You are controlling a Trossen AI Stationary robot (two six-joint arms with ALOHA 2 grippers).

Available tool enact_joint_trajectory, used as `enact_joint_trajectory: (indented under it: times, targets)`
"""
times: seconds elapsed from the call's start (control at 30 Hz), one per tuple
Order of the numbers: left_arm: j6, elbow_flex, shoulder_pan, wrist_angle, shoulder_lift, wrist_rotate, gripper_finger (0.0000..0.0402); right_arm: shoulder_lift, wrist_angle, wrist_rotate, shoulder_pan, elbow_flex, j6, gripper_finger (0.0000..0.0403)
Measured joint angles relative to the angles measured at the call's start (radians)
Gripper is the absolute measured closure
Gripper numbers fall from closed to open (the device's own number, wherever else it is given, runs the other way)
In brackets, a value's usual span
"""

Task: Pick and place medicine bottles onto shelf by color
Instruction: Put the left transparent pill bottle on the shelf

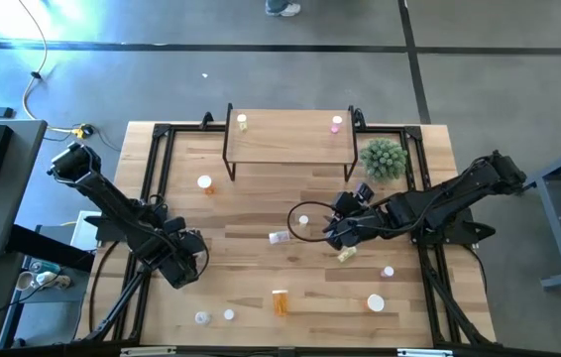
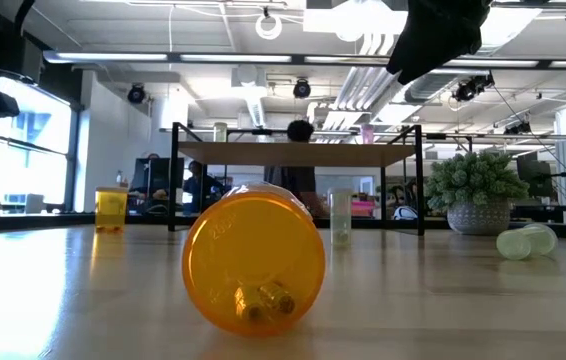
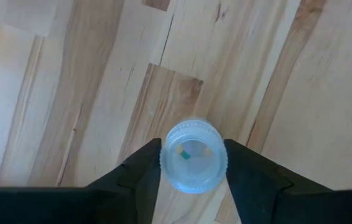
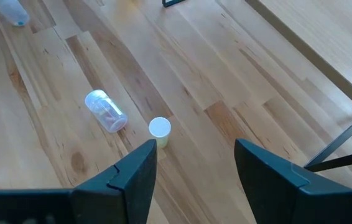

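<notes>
Medicine bottles are scattered over the wooden table. My left gripper (image 1: 186,268) points down at the near left, shut on a clear bottle (image 3: 193,155) that it hides in the high view. My right gripper (image 1: 345,230) hangs open above the table's middle, with nothing between its fingers (image 4: 194,146). Below it lie a clear bottle (image 4: 106,111) on its side and a white-capped one (image 4: 159,129) upright. The shelf (image 1: 290,149) stands at the far edge on black legs. A pale bottle (image 1: 243,122) and a pink one (image 1: 336,124) stand on its top. My left gripper pinches the clear bottle between its two fingers, one on each side of the ribbed top (image 3: 163,163). The fingers come from above, pointing down. The bottle stands upright, and whether its base still rests on the table does not show.
An orange bottle (image 1: 280,300) lies near the front edge, and another (image 1: 204,182) stands left of the shelf. A yellow-green one (image 1: 347,254), a pink one (image 1: 388,271) and a white-capped one (image 1: 376,302) sit on the right. A spiky green plant (image 1: 384,159) stands beside the shelf.
</notes>
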Motion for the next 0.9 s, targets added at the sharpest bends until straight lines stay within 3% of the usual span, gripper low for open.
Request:
enact_joint_trajectory:
  times: [0.17,0.53,0.9]
  targets:
    - [0.004,0.000,0.000,0.005,0.000,-0.003,0.0274,0.000,0.000,0.000,0.000,0.000,0.000,0.0197]
    - [0.049,0.038,0.046,0.059,-0.003,0.004,0.0266,0.000,0.000,0.000,0.000,0.000,0.000,0.0197]
    - [0.412,0.221,0.278,0.061,-0.008,-0.041,0.0266,0.000,0.000,0.000,0.000,0.000,0.010,0.0197]
